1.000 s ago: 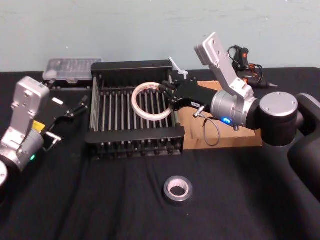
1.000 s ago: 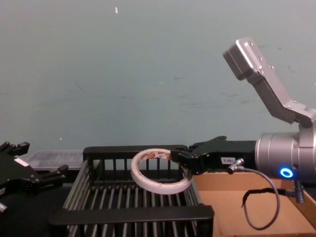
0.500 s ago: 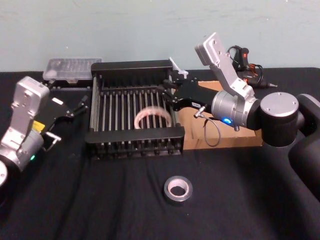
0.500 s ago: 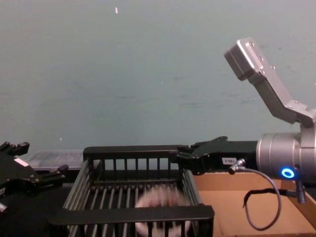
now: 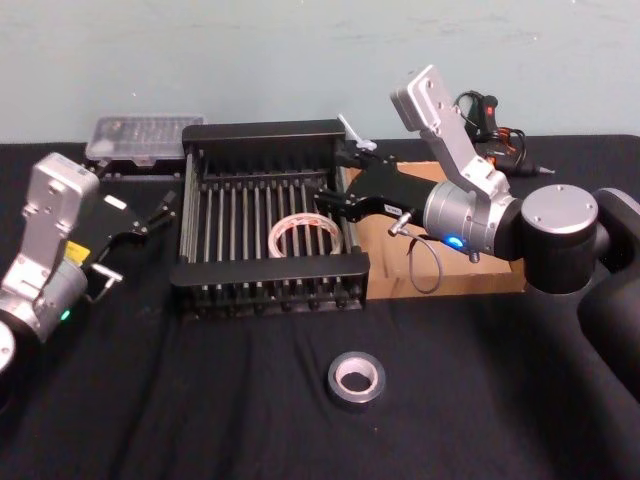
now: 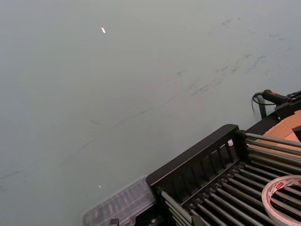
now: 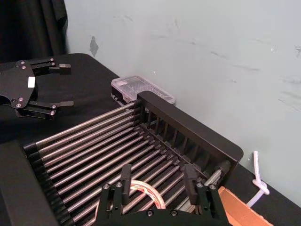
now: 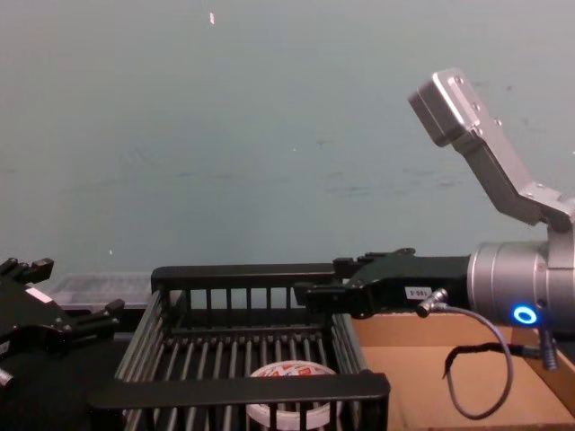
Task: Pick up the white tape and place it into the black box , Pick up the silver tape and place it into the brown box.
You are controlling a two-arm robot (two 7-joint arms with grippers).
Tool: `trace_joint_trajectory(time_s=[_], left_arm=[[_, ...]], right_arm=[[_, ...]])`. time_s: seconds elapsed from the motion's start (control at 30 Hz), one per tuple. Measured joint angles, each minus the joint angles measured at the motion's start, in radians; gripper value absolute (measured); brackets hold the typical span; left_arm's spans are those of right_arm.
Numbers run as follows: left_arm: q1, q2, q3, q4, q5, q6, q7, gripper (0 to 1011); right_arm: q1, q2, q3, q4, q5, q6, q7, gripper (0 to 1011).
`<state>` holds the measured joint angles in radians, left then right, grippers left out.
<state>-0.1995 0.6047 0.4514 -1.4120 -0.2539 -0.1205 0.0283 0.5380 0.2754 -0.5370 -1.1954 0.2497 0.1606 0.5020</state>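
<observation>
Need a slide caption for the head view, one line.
White tape lies inside the black box, right gripper open above it; silver tape waits on the table.

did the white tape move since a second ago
Yes. The white tape has dropped from the right gripper and now lies on the bars of the black box, near its front rim; the gripper is open above it.

White tape point(image 5: 305, 234) lies in black box point(image 5: 265, 134); silver tape point(image 5: 356, 378) before it.
</observation>
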Motion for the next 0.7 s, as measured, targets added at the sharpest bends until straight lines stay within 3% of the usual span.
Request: trace_joint_trajectory(time_s=[0.33, 0.7], left_arm=[[0.000, 0.000, 0.000, 0.000, 0.000, 0.000, 0.000, 1001], [0.000, 0.000, 0.000, 0.000, 0.000, 0.000, 0.000, 1001]], right_arm=[[0.000, 0.000, 0.000, -0.001, 0.001, 0.000, 0.000, 983], [-0.010, 0.008, 0.008, -0.024, 0.000, 0.006, -0.014, 1002]])
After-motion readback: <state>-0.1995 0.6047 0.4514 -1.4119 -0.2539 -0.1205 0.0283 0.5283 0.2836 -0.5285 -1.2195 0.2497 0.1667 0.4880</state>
